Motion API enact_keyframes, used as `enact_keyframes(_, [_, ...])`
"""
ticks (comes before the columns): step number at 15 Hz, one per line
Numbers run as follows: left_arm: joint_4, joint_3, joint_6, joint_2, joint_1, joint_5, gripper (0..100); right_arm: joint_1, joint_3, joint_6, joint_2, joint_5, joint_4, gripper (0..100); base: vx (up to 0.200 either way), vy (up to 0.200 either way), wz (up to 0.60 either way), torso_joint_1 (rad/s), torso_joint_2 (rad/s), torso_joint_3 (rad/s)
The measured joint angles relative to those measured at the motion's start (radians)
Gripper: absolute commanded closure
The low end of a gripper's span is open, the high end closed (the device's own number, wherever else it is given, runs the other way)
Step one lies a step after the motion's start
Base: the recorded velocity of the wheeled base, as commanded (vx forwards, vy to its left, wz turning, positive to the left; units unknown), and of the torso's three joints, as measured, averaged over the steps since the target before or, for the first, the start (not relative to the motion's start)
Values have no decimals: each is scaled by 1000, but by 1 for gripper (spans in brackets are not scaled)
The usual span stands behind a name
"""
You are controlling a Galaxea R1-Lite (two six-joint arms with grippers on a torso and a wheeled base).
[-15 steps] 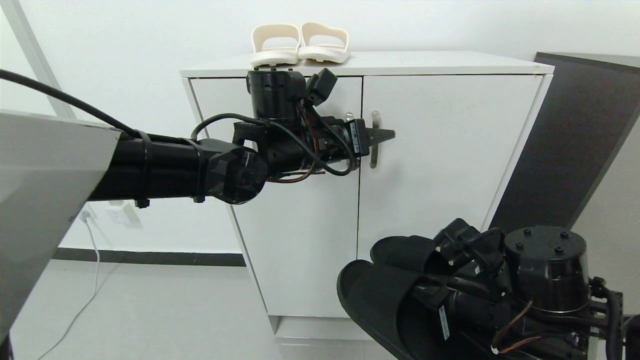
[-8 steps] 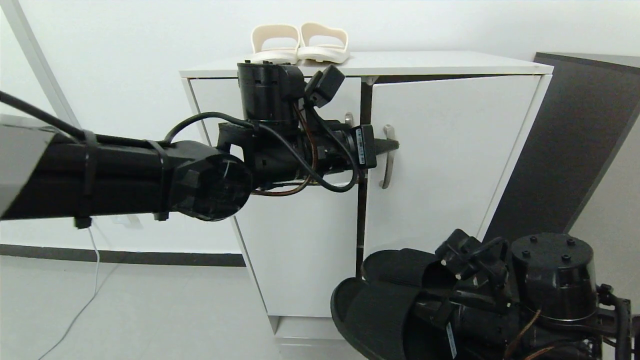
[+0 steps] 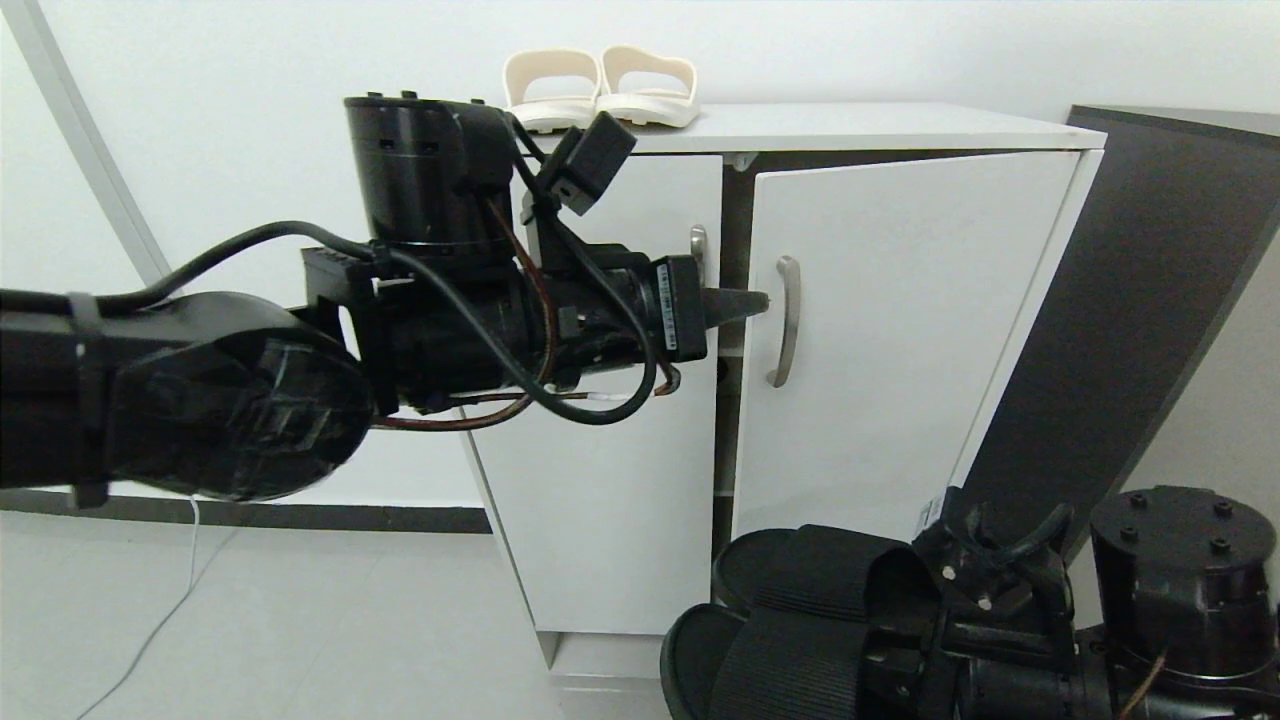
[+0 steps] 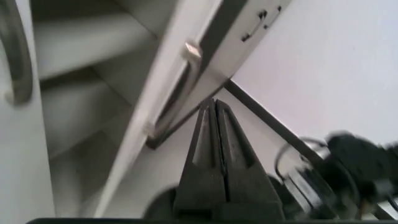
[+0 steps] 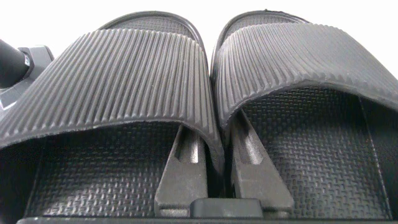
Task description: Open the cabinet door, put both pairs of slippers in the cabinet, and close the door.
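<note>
Cabinet door (image 3: 900, 330) ajar only a crack, handle (image 3: 785, 320) just past left claw (image 3: 755, 302), pressed together, empty. Black slippers (image 3: 810, 620) clamped by straps in right claw (image 5: 214, 168). Risks: swinging closed unheld; catching door edge, slipping loose.

White wall (image 3: 200, 120), grey floor (image 3: 300, 620), dark baseboard (image 3: 400, 518)
</note>
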Motion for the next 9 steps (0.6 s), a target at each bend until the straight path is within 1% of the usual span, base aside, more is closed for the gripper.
enact_keyframes(1, [-7,30,-1,-26,5,-1,100,0,1,0,-2,0,0,100,0,0,0,0,0,0])
enact_keyframes(2, [-27,49,-2,-40,21,-3,100,0,1,-1,-3,0,0,100,0,0,0,0,0,0])
enact_keyframes(4, [-60,52,-10,-34,56,-9,100,1,6,-2,-5,1,1,100,0,0,0,0,0,0])
enact_keyframes(6, [-73,11,-19,3,74,-11,100,1,11,-7,-5,1,2,100,0,0,0,0,0,0])
enact_keyframes(8, [-80,-40,-33,49,78,-11,100,2,17,-30,-5,15,2,100,0,0,0,0,0,0])
enact_keyframes(9, [-88,-80,-41,81,79,-11,100,3,20,-34,-6,24,2,100,0,0,0,0,0,0])
